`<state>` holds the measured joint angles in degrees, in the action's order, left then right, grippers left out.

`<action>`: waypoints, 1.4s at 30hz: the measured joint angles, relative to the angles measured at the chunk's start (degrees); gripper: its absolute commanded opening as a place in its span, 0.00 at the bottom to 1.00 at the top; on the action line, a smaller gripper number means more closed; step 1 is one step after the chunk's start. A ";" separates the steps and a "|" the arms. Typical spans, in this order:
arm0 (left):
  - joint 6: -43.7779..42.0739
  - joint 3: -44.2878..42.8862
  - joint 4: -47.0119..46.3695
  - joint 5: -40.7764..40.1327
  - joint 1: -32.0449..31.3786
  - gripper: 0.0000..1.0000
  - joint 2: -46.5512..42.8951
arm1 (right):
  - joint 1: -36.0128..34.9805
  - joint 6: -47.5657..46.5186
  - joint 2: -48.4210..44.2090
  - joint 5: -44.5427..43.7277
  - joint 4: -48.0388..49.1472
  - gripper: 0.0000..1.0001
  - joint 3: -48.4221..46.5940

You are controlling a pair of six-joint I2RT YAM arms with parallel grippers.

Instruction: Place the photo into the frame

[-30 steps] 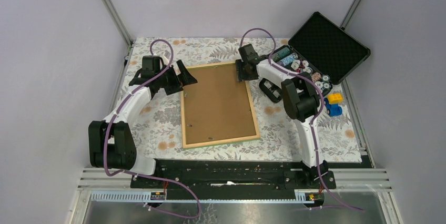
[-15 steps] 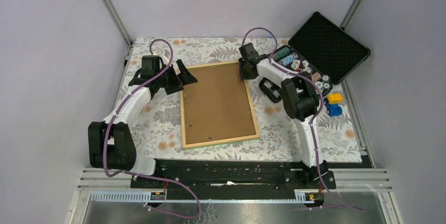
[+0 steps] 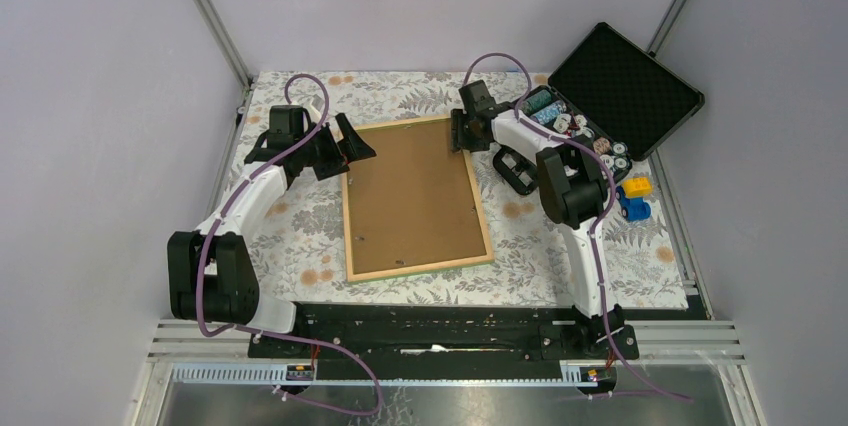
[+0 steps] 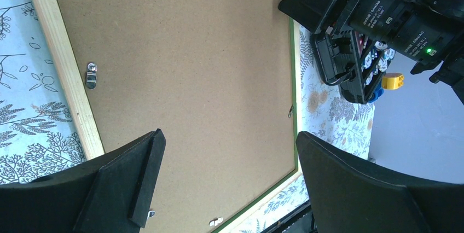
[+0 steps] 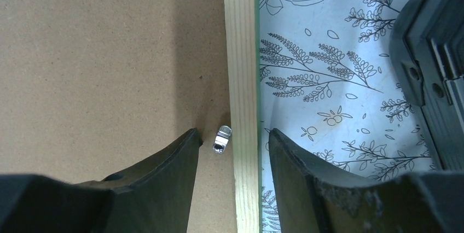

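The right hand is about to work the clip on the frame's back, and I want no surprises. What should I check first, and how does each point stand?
1. Frame lying flat, back up: ok.
2. Backing seated inside the frame: ok.
3. Right hand open, straddling the clip: ok.
4. Left hand open, holding nothing: ok.
5. Photo under the backing: cannot tell, none visible.
6. Clip locked or released: cannot tell.
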<state>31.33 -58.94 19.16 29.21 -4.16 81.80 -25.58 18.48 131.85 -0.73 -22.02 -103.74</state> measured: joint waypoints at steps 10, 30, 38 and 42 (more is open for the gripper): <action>0.02 0.02 -0.02 0.13 0.00 0.99 0.00 | 1.64 2.23 -0.87 2.14 0.48 0.57 1.53; 0.02 0.02 -0.70 0.13 0.00 0.99 0.00 | 3.15 2.62 -2.56 3.45 0.68 0.50 2.27; 0.02 0.02 -0.76 0.13 0.00 0.99 0.00 | 3.17 2.56 -0.57 3.67 0.92 0.50 1.38; 0.02 0.02 -0.76 0.13 0.00 0.99 0.00 | 3.23 2.43 -0.11 3.21 0.98 0.49 0.94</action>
<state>31.35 -58.92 18.39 29.34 -4.16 81.80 -22.35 20.91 131.74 2.48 -21.04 -102.80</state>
